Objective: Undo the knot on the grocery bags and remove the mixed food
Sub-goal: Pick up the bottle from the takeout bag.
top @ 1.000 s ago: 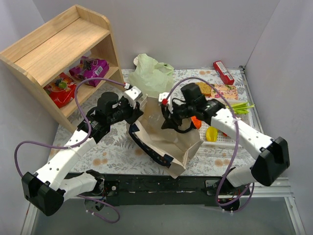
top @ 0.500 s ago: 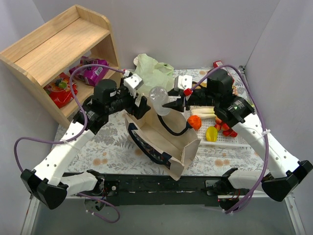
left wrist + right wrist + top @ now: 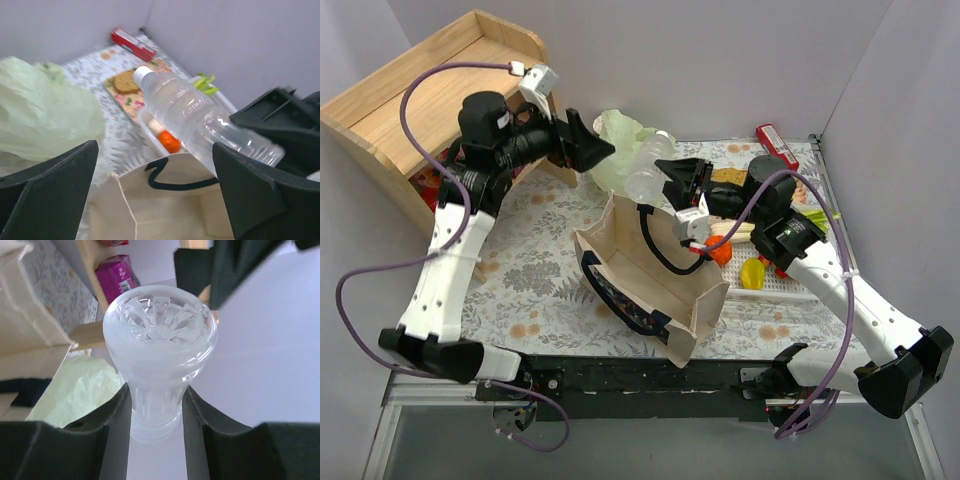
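The left gripper point(image 3: 590, 141) has left the tote's point(image 3: 655, 285) rim and risen, its jaws now wide apart and empty. The right gripper point(image 3: 672, 178) has come up out of the tote, clamped on the clear bottle point(image 3: 647, 172). The bottle is tilted and see-through, above the tote and between both grippers.

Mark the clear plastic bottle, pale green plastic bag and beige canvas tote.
clear plastic bottle point(image 3: 192, 114), left wrist view, mid-body.
pale green plastic bag point(image 3: 625, 137), top view, crinkled side.
beige canvas tote point(image 3: 620, 255), top view, inner wall.
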### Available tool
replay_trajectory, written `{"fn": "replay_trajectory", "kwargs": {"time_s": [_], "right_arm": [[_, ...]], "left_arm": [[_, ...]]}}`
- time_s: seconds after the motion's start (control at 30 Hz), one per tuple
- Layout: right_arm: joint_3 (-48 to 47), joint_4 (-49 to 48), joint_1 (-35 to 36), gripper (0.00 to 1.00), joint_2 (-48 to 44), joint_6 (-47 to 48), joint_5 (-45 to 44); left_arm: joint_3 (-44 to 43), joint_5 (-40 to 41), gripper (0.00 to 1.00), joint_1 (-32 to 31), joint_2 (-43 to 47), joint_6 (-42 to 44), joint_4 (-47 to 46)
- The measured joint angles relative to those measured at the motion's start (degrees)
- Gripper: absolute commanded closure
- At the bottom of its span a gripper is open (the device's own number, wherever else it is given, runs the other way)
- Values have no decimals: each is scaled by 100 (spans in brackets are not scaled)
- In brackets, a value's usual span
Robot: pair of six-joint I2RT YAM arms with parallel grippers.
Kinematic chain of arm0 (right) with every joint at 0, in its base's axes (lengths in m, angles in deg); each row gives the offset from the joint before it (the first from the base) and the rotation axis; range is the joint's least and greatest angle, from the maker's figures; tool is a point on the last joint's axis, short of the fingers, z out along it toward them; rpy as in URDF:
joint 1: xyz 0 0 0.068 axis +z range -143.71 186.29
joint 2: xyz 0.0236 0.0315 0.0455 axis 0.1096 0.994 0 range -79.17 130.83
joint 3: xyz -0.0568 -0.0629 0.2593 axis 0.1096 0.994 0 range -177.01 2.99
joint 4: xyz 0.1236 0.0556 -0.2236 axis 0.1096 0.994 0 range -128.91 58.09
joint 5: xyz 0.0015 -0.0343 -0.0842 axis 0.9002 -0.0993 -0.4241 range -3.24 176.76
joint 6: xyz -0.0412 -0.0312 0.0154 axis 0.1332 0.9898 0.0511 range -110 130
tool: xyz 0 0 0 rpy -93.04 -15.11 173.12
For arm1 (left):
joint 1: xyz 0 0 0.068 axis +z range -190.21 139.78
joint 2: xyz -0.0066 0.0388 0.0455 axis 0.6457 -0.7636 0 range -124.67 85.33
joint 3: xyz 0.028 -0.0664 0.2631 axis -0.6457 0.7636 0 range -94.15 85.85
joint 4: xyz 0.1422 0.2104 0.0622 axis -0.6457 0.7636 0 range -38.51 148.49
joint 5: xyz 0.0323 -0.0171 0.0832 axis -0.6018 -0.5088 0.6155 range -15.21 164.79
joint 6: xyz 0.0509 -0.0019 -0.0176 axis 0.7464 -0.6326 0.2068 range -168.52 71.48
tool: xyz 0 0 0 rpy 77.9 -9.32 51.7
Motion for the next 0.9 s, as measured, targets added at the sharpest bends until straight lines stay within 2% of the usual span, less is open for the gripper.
{"fn": "replay_trajectory", "kwargs": {"time_s": [0.1,0.2,0.37,0.53,0.9], "right_arm": [[595,-63,-63,99,-81,1056,105],[955,-9,-72,99,-94,1823,203],[1174,24,-70,99,-157,2865,424],[1174,22,-70,99,-289,3407,638],[1174,461,-70,99,-249,3827,835]], "left_arm": [[-291,-925,2,527,-734,-901,-297],[-444,-1670,2,708,-1425,-1606,-542],[352,-2608,2,662,-1733,-2581,-835],[883,-3314,2,452,-1744,-3298,-1104],[1047,-4105,3,203,-1853,-4096,-2118]]}}
